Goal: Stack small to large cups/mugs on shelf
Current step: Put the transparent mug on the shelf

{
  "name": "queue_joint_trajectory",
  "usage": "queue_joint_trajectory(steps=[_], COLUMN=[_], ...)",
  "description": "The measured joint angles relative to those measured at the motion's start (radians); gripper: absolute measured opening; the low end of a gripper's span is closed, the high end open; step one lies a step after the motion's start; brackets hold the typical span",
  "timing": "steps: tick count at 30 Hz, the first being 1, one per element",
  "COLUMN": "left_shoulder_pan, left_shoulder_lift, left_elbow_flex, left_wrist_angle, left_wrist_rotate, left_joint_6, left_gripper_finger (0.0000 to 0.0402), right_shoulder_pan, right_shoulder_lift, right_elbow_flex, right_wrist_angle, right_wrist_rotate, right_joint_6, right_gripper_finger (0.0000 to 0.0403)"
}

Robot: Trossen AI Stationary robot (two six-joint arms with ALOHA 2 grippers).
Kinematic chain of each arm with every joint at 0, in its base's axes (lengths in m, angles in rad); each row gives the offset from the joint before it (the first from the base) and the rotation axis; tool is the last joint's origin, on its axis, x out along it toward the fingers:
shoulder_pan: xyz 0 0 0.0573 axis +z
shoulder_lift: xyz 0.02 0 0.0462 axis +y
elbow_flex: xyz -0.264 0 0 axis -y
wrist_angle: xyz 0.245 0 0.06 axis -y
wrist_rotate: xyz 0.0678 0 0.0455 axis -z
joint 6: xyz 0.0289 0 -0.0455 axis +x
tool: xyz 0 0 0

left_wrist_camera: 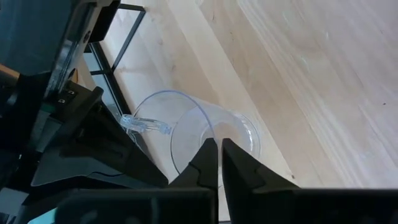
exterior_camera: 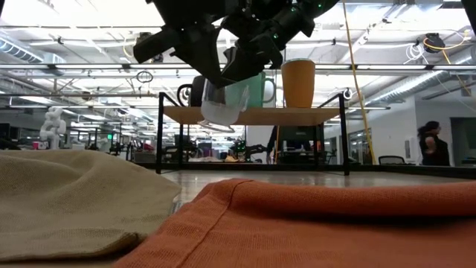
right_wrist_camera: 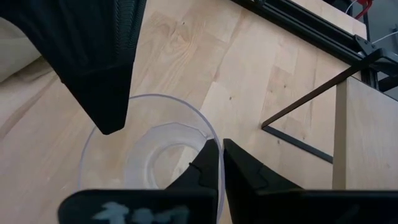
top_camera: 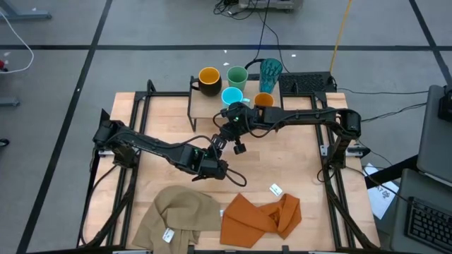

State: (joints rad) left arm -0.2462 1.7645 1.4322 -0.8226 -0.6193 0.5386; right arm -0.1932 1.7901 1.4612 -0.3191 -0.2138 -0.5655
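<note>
The small clear cup (exterior_camera: 223, 103) hangs tilted in the air in front of the shelf (exterior_camera: 253, 115), with both grippers shut on it. My left gripper (left_wrist_camera: 219, 144) reaches it from the table's left, my right gripper (right_wrist_camera: 219, 144) from the right. On the shelf (top_camera: 205, 107) stand the black mug with the yellow inside (top_camera: 209, 80), the green cup (top_camera: 236, 75), the teal tumbler (top_camera: 270, 70), the light blue mug (top_camera: 232, 97) and the orange cup (top_camera: 263, 99). My left gripper pinches the clear cup's wall at the rim (left_wrist_camera: 205, 124), one finger inside and one outside. It slants down from the table's left. The cup is lifted clear of the table and tilted. My right gripper pinches the rim (right_wrist_camera: 210, 135) on the opposite side, also with one finger inside the cup and one outside. It slants down from the table's right. The left arm's finger (right_wrist_camera: 106, 93) shows across the mouth at the other side of the rim.
A tan cloth (top_camera: 176, 215) and an orange cloth (top_camera: 261, 215) lie crumpled near the table's front edge, with a small white tag (top_camera: 275, 189) beside them. Bare wood lies between the cloths and the shelf. Black frame rails run along the table's sides.
</note>
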Motion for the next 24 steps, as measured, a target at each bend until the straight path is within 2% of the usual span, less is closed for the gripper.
queue_joint_trajectory(steps=[11, 24], left_shoulder_pan=[0.004, 0.011], left_shoulder_lift=[0.000, 0.002], left_elbow_flex=[0.000, -0.002], left_wrist_angle=[0.006, 0.006], left_wrist_rotate=[-0.003, -0.010], left_joint_6=[0.014, 0.009], left_gripper_finger=[0.0001, 0.0001], right_shoulder_pan=[0.000, -0.002], right_shoulder_lift=[-0.001, -0.005], right_elbow_flex=[0.000, 0.000], right_wrist_angle=[0.004, 0.008], right_wrist_rotate=[0.004, 0.008], right_joint_6=[0.005, 0.032], right_gripper_finger=[0.0011, 0.0114])
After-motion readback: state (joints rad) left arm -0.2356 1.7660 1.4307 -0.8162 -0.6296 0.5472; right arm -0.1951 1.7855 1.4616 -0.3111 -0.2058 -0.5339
